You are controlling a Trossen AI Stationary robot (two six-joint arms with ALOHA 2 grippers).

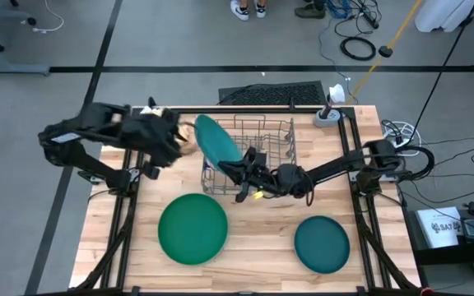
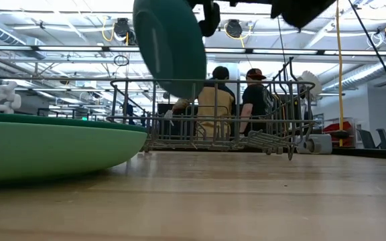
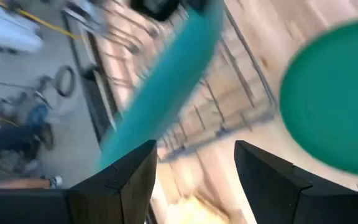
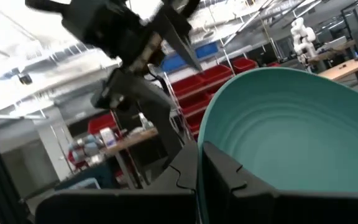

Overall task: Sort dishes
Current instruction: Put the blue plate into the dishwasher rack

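A teal plate point(image 1: 216, 140) stands tilted on edge over the left end of the grey wire rack point(image 1: 262, 156). My right gripper point(image 1: 239, 170) is shut on it, and it also shows in the low view point(image 2: 169, 43). My left gripper point(image 1: 169, 144) is open and empty at the far left, beside a tan lump point(image 1: 186, 136); its wrist view looks past its fingers point(image 3: 194, 168) at the teal plate point(image 3: 166, 81). A large green plate point(image 1: 192, 228) and a smaller dark teal plate point(image 1: 322, 244) lie flat on the table near the front. My right gripper pinches the teal plate's rim point(image 4: 205, 155) between its two fingers, one on each face. The fingers come from the table's right side. The plate is up on edge, tilted, with its lower edge point(image 2: 179, 94) about level with the rack's top wire; whether it touches the rack, I cannot tell.
The rack stands at the table's far middle. A grey round object point(image 1: 327, 115) sits at the far right corner. People point(image 2: 230, 100) stand beyond the table. The green plate fills the low view's near left point(image 2: 45, 144).
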